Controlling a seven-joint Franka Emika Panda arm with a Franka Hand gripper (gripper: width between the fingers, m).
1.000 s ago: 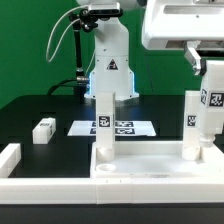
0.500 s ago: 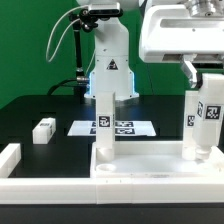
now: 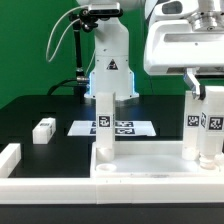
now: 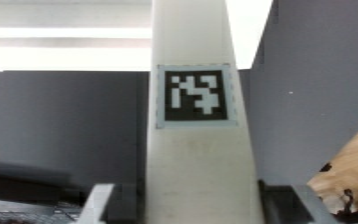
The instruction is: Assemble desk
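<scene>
In the exterior view, the white tabletop tray (image 3: 150, 172) lies at the front of the black table (image 3: 40, 105), with its raised rims upward. One upright leg (image 3: 105, 120) stands in the tray's corner toward the exterior view's left, showing a square tag. A second upright leg (image 3: 192, 128) stands near the corner toward the exterior view's right. Just beside it, further right, is the held leg (image 3: 213, 125), also upright. The gripper (image 3: 207, 95) comes down on its upper part from the arm's large white housing. One grey finger (image 3: 197, 88) shows against the leg; the other is hidden here. The held leg's lower end shows in front of the tray's back rim, just above the tray's floor. A fourth, lying leg (image 3: 43, 129) rests on the table well to the left. The marker board (image 3: 125, 127) lies flat behind the tray. A low white rail (image 3: 10, 158) edges the table.

The wrist view settles the grip. The held leg (image 4: 197, 150) fills the middle of the picture with its tag facing the camera. Both grey fingers (image 4: 99, 205) press against its opposite sides, so the gripper (image 4: 185, 200) is pinching it. Part of the tray shows at the top; the other legs are out of this view.
</scene>
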